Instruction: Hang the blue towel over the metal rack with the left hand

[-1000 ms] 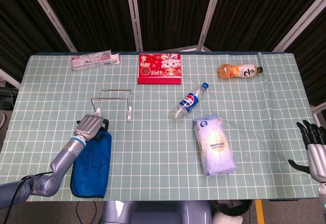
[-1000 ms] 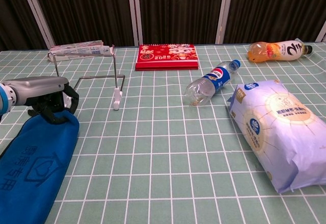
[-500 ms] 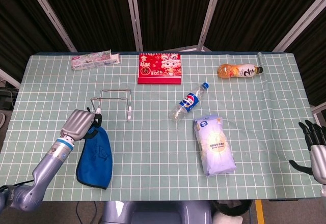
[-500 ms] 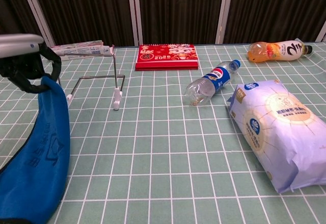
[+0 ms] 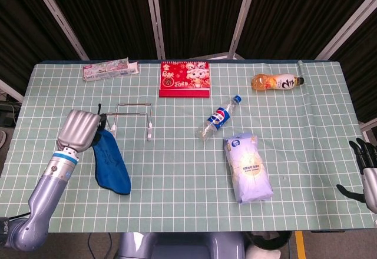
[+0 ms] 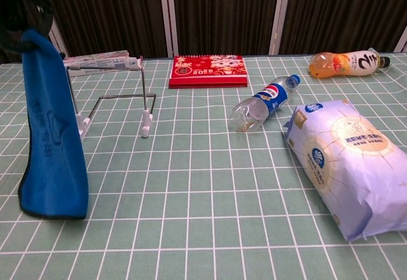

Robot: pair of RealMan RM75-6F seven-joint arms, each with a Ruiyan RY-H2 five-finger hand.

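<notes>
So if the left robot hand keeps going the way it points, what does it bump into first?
Probably the metal rack: the left robot hand, holding the blue towel, points toward it, though depth is unclear.

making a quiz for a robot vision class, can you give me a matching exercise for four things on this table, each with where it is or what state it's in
Things:
1. blue towel
2. metal rack
3. orange drink bottle
4. red calendar

States:
A. lying at the far right of the table
B. hanging from the left hand
C. standing bare, nothing draped on it
D. flat at the far edge, near the middle

Pairs: 1-B, 2-C, 3-A, 4-D
</notes>
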